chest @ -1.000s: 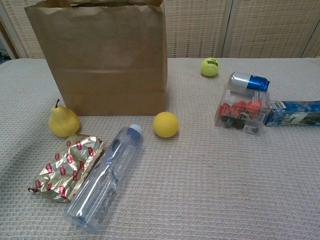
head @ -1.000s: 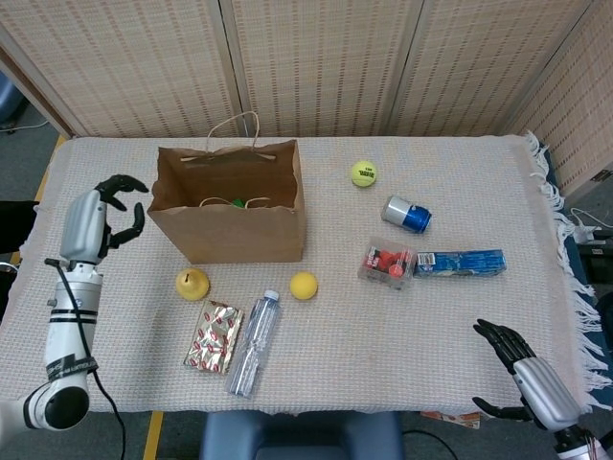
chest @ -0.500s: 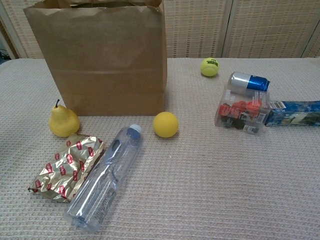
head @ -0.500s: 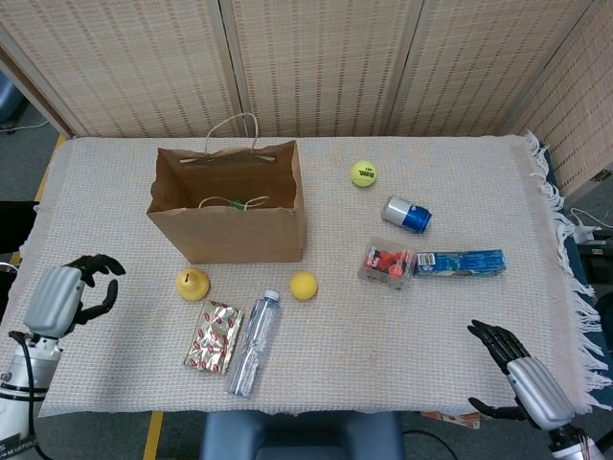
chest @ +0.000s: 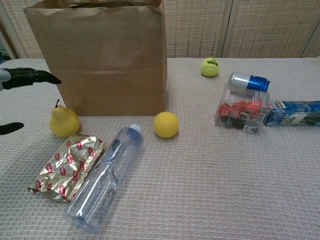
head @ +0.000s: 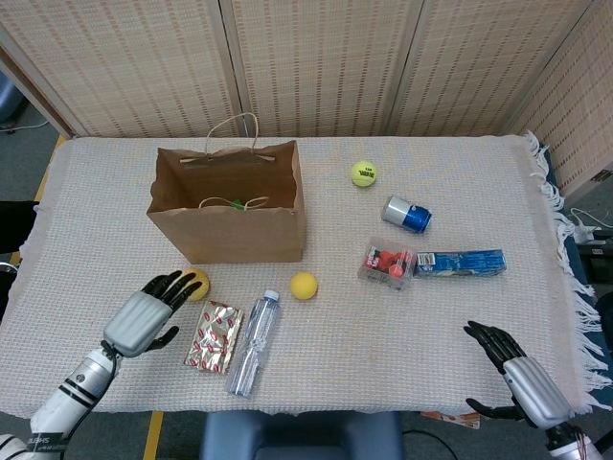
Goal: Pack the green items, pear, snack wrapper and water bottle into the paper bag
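Note:
The yellow pear (head: 197,281) (chest: 63,121) stands just in front of the brown paper bag (head: 230,225) (chest: 100,60). My left hand (head: 148,314) (chest: 22,78) is open, fingers spread, reaching over the pear from its left and holding nothing. The gold and red snack wrapper (head: 215,336) (chest: 67,166) lies beside the clear water bottle (head: 252,343) (chest: 106,177), which lies flat. Something green (head: 237,203) shows inside the bag. The tennis ball (head: 363,173) (chest: 210,66) sits to the right of the bag. My right hand (head: 517,376) hovers open at the front right edge.
A yellow ball (head: 304,285) (chest: 165,124) rests right of the bottle cap. A blue can (head: 406,214), a clear box of red items (head: 388,263) and a blue carton (head: 461,262) lie at the right. The fringed cloth edge (head: 565,268) runs along the right.
My left hand dropped from beside the bag toward the front left, then swung right to the pear with its fingers opened out. The right hand barely shifted.

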Robot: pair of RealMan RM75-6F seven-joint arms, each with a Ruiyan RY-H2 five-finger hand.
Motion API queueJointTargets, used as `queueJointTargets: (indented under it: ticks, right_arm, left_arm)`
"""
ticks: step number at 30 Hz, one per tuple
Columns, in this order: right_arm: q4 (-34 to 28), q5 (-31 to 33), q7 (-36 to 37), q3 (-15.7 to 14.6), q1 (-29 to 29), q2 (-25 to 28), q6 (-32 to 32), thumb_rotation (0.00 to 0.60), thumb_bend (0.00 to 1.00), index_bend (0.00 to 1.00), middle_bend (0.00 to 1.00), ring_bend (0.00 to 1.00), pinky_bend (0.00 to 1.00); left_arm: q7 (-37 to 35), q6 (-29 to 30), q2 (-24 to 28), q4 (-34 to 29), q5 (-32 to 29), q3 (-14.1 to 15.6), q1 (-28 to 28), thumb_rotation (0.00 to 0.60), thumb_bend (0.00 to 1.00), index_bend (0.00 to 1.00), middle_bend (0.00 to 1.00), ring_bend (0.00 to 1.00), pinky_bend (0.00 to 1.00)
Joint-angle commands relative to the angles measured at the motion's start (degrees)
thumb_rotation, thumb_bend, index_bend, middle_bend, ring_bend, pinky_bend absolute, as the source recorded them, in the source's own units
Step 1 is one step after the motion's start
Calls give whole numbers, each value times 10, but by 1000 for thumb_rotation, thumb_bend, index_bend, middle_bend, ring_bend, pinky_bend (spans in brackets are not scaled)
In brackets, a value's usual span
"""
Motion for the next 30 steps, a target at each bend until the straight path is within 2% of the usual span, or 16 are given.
queueJointTargets:
  ticks: [1, 12, 14, 19, 21, 24, 30]
  right_arm:
    - [0, 0, 4, -1, 0, 2, 0, 600, 76, 0, 0, 0, 0]
    - [-2, 1, 20, -6, 1, 11, -3, 600, 76, 0, 0, 0, 0]
    - [-2, 2, 22, -6, 2, 12, -4, 600, 76, 0, 0, 0, 0]
    - [-4, 2, 24, -7, 2, 13, -5, 600, 76, 0, 0, 0, 0]
    - [-4, 2, 26, -8, 3, 14, -7, 600, 76, 0, 0, 0, 0]
    - [-5, 1, 28, -9, 4, 16, -9, 600, 76, 0, 0, 0, 0]
    - [-7, 3, 32, -10, 6, 18, -14, 600, 76, 0, 0, 0, 0]
  left_arm:
    - [60, -47, -38, 7, -30, -19, -39, 600, 375, 4, 0, 0, 133]
    - [203, -145, -80, 24, -158, -54, -127, 600, 350, 0, 0, 0, 132]
    - [227, -162, -81, 26, -193, -56, -143, 600, 349, 0, 0, 0, 138]
    - [254, -175, -82, 32, -232, -57, -162, 600, 349, 0, 0, 0, 149]
    - [283, -191, -81, 39, -287, -54, -185, 600, 348, 0, 0, 0, 154]
    - [311, -198, -86, 59, -336, -45, -211, 600, 349, 0, 0, 0, 153]
    - [330, -190, -98, 97, -392, -19, -234, 600, 346, 0, 0, 0, 151]
